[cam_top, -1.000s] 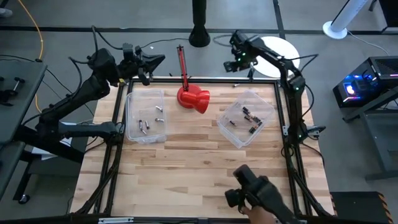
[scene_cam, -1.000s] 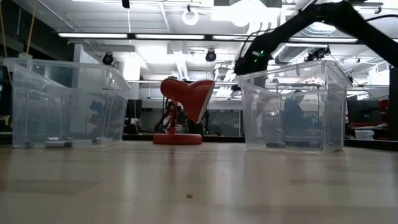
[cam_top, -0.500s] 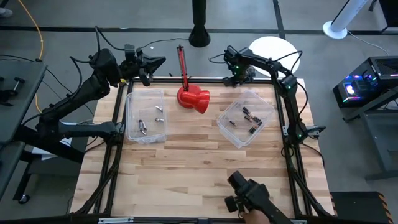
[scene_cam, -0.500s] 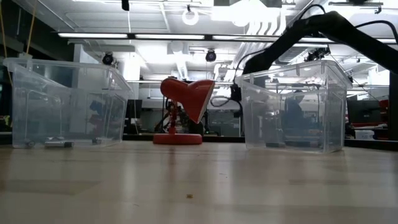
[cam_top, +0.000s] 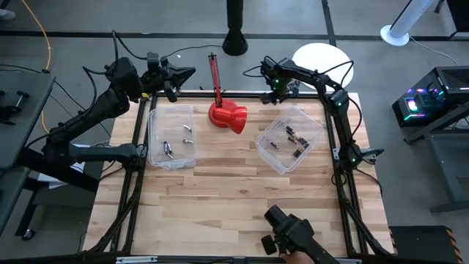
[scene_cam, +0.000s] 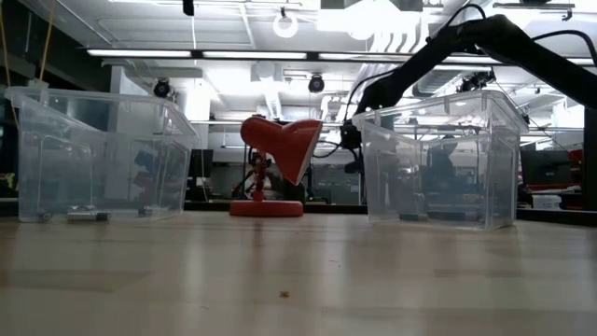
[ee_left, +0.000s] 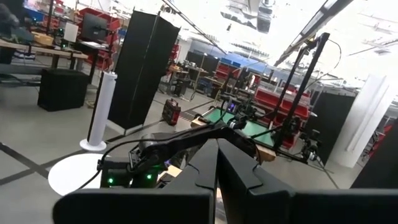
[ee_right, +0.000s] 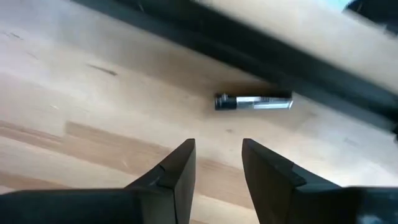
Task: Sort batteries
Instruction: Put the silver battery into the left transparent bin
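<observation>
Right gripper lowered at the table's far edge over a lone battery.

Since half a second ago, dropped a little closer to the wooden tabletop, just beyond the right clear plastic bin; fingers parted by a narrow gap, holding nothing. Just ahead of them, a small silvery cylinder battery with a dark end, lying flat on the wood beside the dark table frame, apart from the fingertips. Other small dark batteries unmoved inside the right bin, and more in the left clear plastic bin. Red scoop-shaped object unchanged between the two bins. Left gripper parked as before off the far left corner, fingers pressed together. Dark handheld device at the near edge shifted slightly leftward.
</observation>
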`<state>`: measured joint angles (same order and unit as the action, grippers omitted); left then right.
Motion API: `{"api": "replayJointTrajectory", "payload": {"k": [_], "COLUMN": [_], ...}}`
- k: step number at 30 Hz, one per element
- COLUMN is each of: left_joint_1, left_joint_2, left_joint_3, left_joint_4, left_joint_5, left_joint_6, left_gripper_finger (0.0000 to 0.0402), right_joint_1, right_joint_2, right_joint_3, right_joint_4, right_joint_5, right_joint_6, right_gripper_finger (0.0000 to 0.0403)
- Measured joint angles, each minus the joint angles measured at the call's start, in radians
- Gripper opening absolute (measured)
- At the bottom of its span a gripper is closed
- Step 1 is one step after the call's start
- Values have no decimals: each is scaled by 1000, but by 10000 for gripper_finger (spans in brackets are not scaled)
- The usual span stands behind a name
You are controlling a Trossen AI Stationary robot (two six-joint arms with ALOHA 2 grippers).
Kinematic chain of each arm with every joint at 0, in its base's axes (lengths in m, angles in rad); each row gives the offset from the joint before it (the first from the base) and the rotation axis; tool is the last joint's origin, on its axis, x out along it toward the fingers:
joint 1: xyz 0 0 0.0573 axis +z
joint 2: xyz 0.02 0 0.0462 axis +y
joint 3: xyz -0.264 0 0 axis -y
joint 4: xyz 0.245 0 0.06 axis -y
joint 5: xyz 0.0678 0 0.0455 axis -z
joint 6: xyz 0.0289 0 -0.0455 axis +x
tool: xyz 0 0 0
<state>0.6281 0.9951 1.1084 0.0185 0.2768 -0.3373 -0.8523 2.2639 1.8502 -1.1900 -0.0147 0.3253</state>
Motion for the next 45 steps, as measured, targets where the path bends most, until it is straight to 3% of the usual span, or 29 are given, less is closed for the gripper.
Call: {"api": "replayJointTrajectory", "payload": {"k": [8,13,26,33,45], "left_joint_1": [0,0,0,0,0], "left_joint_2": [0,0,0,0,0], "left_joint_3": [0,0,0,0,0], "left_joint_4": [0,-20,-59,-59,-59], "left_joint_5": [1,1,1,11,9], "left_joint_6": [9,10,17,7,17], "left_gripper_finger": [0,0,0,0,0], "right_joint_1": [-11,-18,-16,25,29], "right_joint_2": [0,0,44,35,4], "right_joint_3": [18,17,22,6,18], "right_joint_4": [114,116,112,13,130], "right_joint_5": [15,72,72,64,43], "right_joint_6": [65,67,100,12,14], "right_gripper_finger": [124,124,124,124,123]}}
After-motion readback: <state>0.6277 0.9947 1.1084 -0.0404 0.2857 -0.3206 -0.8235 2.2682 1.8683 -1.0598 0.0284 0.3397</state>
